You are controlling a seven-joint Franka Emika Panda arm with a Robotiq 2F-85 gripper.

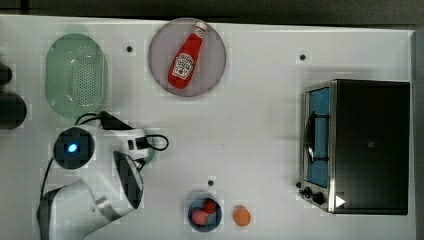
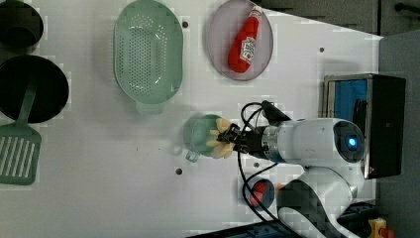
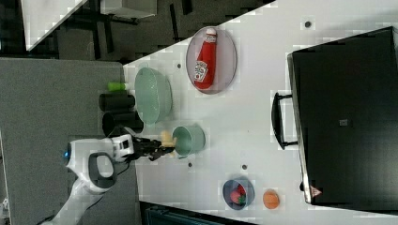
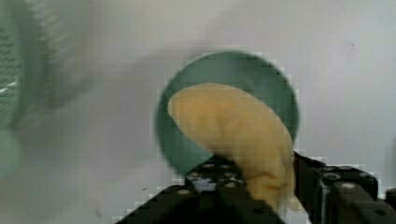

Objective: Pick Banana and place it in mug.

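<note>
The pale yellow banana (image 4: 233, 130) sits between the black fingers of my gripper (image 4: 266, 189), which is opening to release it. It hangs right over the round green mug (image 4: 224, 70), whose opening lies beneath it. In the left view the banana (image 2: 221, 139) overlaps the right side of the mug (image 2: 199, 133), with the gripper (image 2: 232, 140) reaching in from the left view's right. In the right view the banana (image 3: 166, 138) is at the left rim of the mug (image 3: 191, 139), next to the gripper (image 3: 164, 149). My arm (image 1: 100, 145) covers most of the mug in the top view.
A pale green colander (image 2: 147, 52) lies beyond the mug, and a grey plate (image 2: 218, 54) holds a ketchup bottle (image 2: 243, 42). A dark blue bowl (image 1: 192, 220) of red fruit and an orange (image 1: 242, 216) sit near the table's edge. A toaster oven (image 1: 365, 145) stands at the top view's right. Black pots (image 2: 29, 89) and a green spatula (image 2: 17, 153) are at the left view's left.
</note>
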